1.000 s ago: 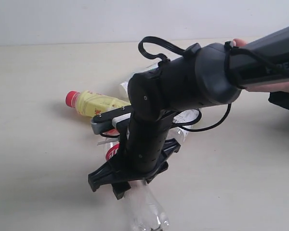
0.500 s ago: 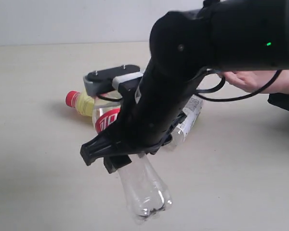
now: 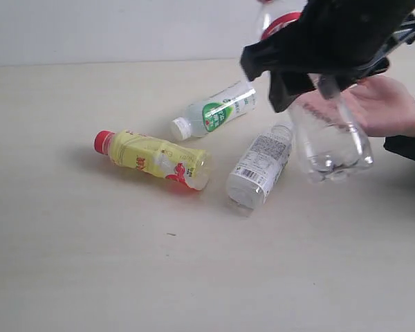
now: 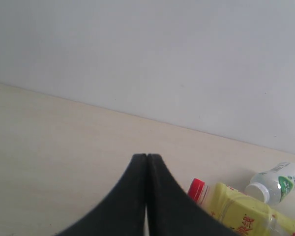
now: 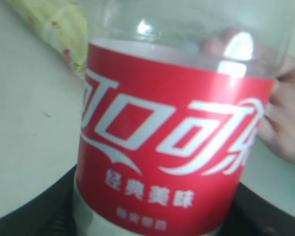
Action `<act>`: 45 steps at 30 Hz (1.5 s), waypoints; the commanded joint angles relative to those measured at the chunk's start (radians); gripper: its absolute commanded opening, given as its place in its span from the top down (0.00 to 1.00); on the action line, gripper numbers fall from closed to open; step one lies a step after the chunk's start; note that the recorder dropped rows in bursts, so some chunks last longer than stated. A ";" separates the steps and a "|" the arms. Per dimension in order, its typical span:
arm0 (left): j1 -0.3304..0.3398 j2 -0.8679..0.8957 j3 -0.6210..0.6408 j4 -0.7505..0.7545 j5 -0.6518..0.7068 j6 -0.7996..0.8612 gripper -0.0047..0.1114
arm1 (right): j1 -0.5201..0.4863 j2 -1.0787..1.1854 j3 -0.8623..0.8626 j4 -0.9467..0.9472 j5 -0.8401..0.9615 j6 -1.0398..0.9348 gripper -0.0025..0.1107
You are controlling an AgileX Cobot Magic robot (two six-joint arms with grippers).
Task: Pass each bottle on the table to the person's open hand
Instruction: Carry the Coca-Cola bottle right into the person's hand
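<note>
The red-label bottle (image 3: 330, 142) hangs tilted just over the person's hand (image 3: 384, 104); whether it touches the palm, I cannot tell. If the right fingers (image 3: 271, 63) let go too early, it may roll off and fall to the desk (image 3: 90, 242) (where the white-label bottle (image 3: 259, 166) lies near). These fingers stand wide, clamped around that bottle. The left fingers (image 4: 132, 201) are pressed together, holding nothing.

Right gripper (image 3: 311, 66) with red-label bottle (image 3: 332, 145) lifted off table (image 3: 90, 263), swung from 6 o'clock to 1 o'clock, now at person's hand (image 3: 391, 104); green-label bottle (image 3: 218, 111), white-label bottle (image 3: 259, 166) uncovered.
</note>
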 commanded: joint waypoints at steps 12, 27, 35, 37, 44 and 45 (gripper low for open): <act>0.003 -0.006 0.000 0.003 -0.002 0.000 0.96 | -0.237 0.102 -0.007 -0.136 0.022 0.031 0.98; 0.003 -0.006 0.000 0.003 -0.002 0.000 0.96 | -0.237 0.202 -0.009 -0.227 -0.086 0.008 0.98; 0.003 -0.006 0.000 0.003 -0.002 0.000 0.96 | -0.237 0.215 -0.009 -0.230 -0.105 0.010 0.98; 0.003 -0.006 0.000 0.003 -0.002 0.000 0.96 | -0.237 0.224 -0.009 -0.230 -0.105 0.010 0.98; 0.003 -0.006 0.000 0.003 -0.002 0.000 0.96 | -0.237 0.249 -0.009 -0.230 -0.105 0.011 0.97; 0.003 -0.006 0.000 0.003 -0.002 0.000 0.96 | -0.237 0.249 -0.009 -0.231 -0.105 0.011 0.94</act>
